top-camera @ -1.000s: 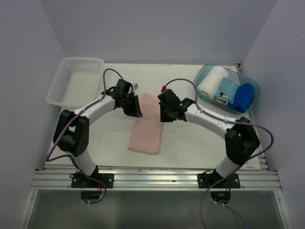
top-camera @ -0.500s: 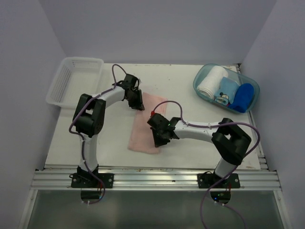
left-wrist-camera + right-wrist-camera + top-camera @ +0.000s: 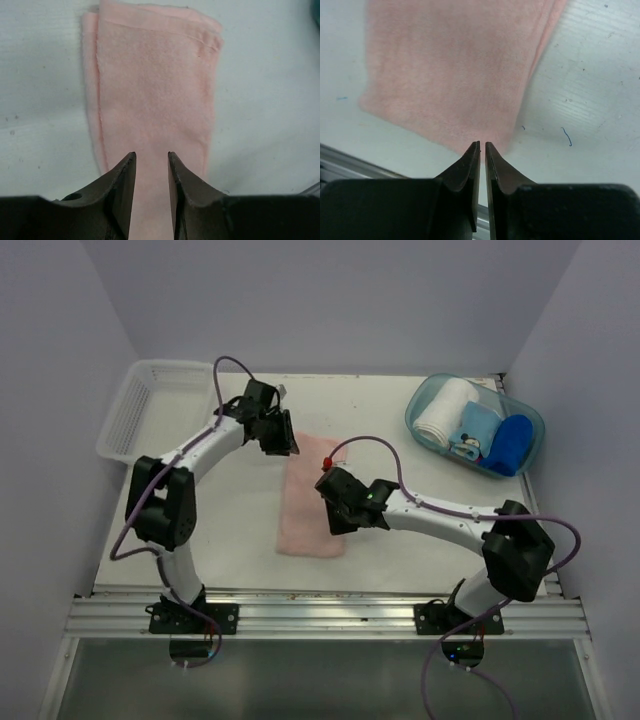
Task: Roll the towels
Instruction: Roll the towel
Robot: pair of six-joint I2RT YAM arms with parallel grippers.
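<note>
A pale pink towel (image 3: pixel 308 512) lies flat on the white table (image 3: pixel 420 558), folded into a long narrow strip running away from the arms. My left gripper (image 3: pixel 283 444) is at its far end, open, with the pink towel (image 3: pixel 155 85) showing flat below the gap and nothing between the fingers. My right gripper (image 3: pixel 335 521) hovers over the strip's right edge. Its jaws (image 3: pixel 482 144) are shut to a thin slit over a corner of the pink towel (image 3: pixel 450 65), holding nothing. The royal blue towel (image 3: pixel 509 443) sits rolled in a bin at the back right.
The translucent teal bin (image 3: pixel 428 392) also holds a white rolled towel (image 3: pixel 442 412) and a light blue printed cloth (image 3: pixel 472 436). A white mesh basket (image 3: pixel 160 410) stands at the back left. The table's metal rail (image 3: pixel 320 615) runs along the near edge.
The towel, already a narrow strip, has turned a little straighter. My left gripper opened and drew back to the far end. My right gripper moved along the right edge toward the near end.
</note>
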